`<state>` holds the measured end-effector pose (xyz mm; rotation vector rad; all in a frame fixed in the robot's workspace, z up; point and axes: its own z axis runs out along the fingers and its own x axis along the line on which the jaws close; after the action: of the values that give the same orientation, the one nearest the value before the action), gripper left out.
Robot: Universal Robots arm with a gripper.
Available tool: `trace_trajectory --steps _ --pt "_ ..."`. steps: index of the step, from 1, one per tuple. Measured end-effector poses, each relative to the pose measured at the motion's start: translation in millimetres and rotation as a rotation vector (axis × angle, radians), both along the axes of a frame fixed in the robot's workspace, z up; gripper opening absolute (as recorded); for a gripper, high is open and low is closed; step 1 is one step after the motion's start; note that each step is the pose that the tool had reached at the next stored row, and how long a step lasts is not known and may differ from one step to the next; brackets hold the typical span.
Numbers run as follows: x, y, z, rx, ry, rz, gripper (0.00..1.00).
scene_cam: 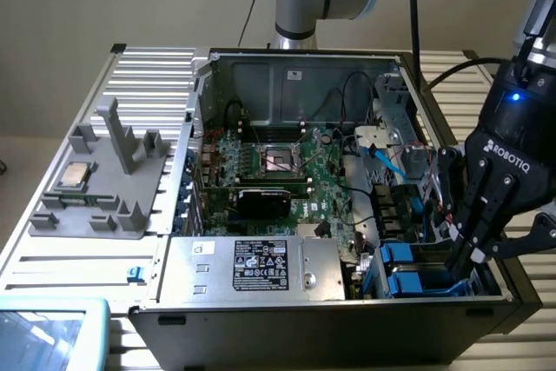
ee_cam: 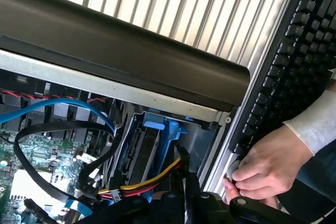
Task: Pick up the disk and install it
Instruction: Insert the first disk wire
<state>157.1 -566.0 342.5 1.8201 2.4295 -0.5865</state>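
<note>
Slatted metal counter (scene_cam: 61, 254) under an open PC case (scene_cam: 295, 71), beige wall behind. I see my end effector (scene_cam: 469, 260) down at the drive bays, in the case corner on the exterior view's right. Its fingers are pinched narrow, nearly together, and I can't tell if anything sits between them.

On the wrist cam the disk (ee_cam: 143, 153) stands on edge in its bay slot, grey body between bright blue rails with a blue tab on its end. One dark finger (ee_cam: 189, 187) is just beside it. Yellow, red and black power wires (ee_cam: 149, 181) run across the disk's lower end. A blue data cable (ee_cam: 63, 106) and a flat black cable (ee_cam: 52, 129) loop over the motherboard (scene_cam: 287, 171) next to it.

In the exterior view, two blue carriers (scene_cam: 404, 271) sit in the bay beside the end effector. A silver power supply (scene_cam: 261, 267) with a black label is at the near side. A grey fixture tray (scene_cam: 95, 206) holds a CPU chip (scene_cam: 74, 175), well apart on the exterior view's left.

A person's hand (ee_cam: 268, 163), in a white sleeve (ee_cam: 320, 124), rests at the counter edge just beside a black keyboard (ee_cam: 294, 61).
</note>
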Motion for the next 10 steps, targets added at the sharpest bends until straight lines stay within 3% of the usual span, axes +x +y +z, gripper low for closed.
trace_trajectory --steps 2,7,8,10 --pt "0.0 0.8 -0.1 -0.0109 0.0001 0.0 0.16" --pt "0.0 2.7 -0.1 -0.0529 0.0 -0.001 0.16" --pt "0.0 3.1 0.0 -0.0577 0.0 -0.001 0.16" --pt "0.0 3.5 -0.1 -0.0586 0.0 -0.001 0.16"
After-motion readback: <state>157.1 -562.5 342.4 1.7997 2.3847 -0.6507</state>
